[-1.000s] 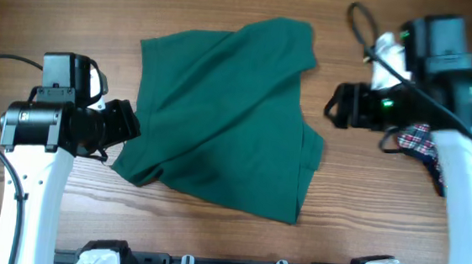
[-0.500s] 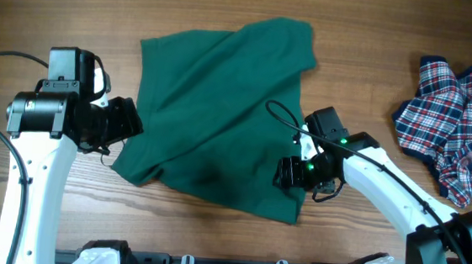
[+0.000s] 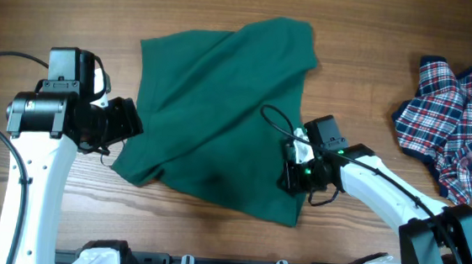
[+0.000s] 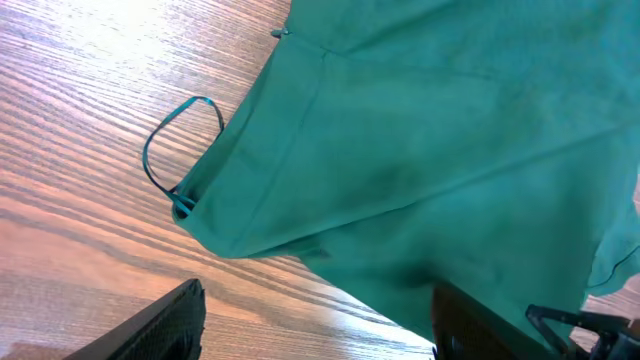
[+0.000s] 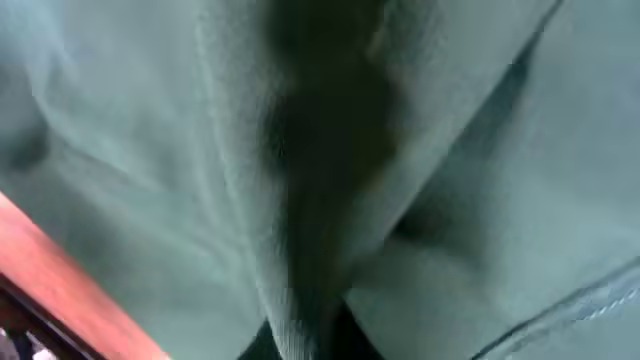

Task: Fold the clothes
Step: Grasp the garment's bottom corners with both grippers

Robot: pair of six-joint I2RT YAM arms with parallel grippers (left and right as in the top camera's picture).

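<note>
Overhead, the right gripper (image 3: 293, 175), raised high above the table a second ago, now sits on the near right edge of the green garment (image 3: 221, 105) mid-table. In the left wrist view, the left gripper (image 4: 315, 325) waits wide open by the cord loop (image 4: 170, 140), holding nothing. The right wrist view shows its fingers have just snapped shut on a ridge of green cloth, so I'd say the fold is starting.

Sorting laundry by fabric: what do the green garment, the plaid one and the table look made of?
The green garment looks like soft matte cloth, maybe cotton: it creases softly. The plaid garment: thin woven-looking cloth, crumpled. The table: wood or wood-look laminate, grain lines, slight sheen.
</note>
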